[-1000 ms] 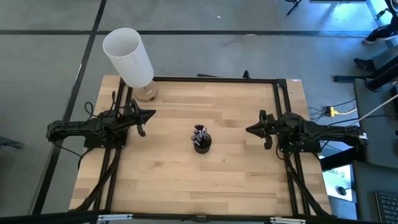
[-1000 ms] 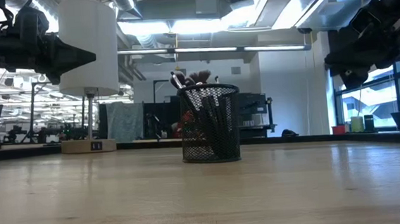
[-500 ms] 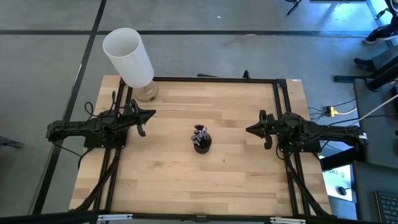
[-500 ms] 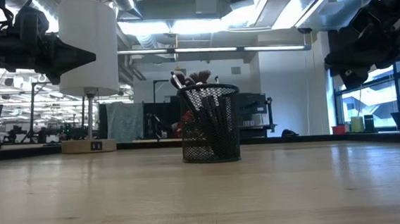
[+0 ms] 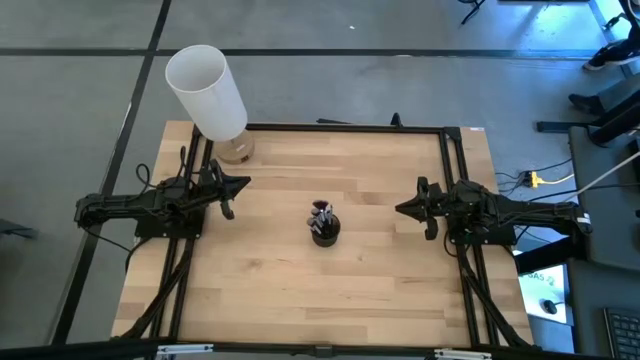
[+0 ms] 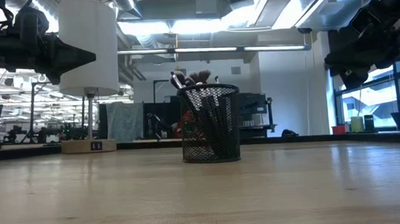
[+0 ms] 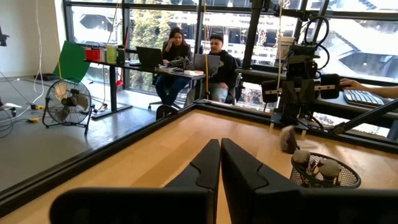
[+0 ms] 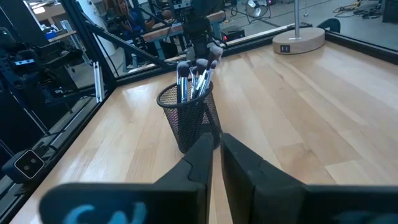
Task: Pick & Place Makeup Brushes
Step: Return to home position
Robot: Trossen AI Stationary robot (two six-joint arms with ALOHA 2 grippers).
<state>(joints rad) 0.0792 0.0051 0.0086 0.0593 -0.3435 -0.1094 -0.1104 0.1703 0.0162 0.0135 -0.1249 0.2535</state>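
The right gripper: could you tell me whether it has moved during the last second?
No. The right gripper sits just as far from the mesh cup as before.

Makeup brushes (image 5: 320,209): gathered in one bundle, standing handles-down in a black wire-mesh cup (image 5: 327,237) near the middle of the table (image 5: 400,290). The tufted heads point up and project above the rim, some dark, some pale or pinkish. The right wrist view shows thin handles with silvery ferrules leaning loosely against one another and the cup wall. Lower handles are visible only as dark lines through the mesh. Exact count cannot be determined, as the heads overlap.
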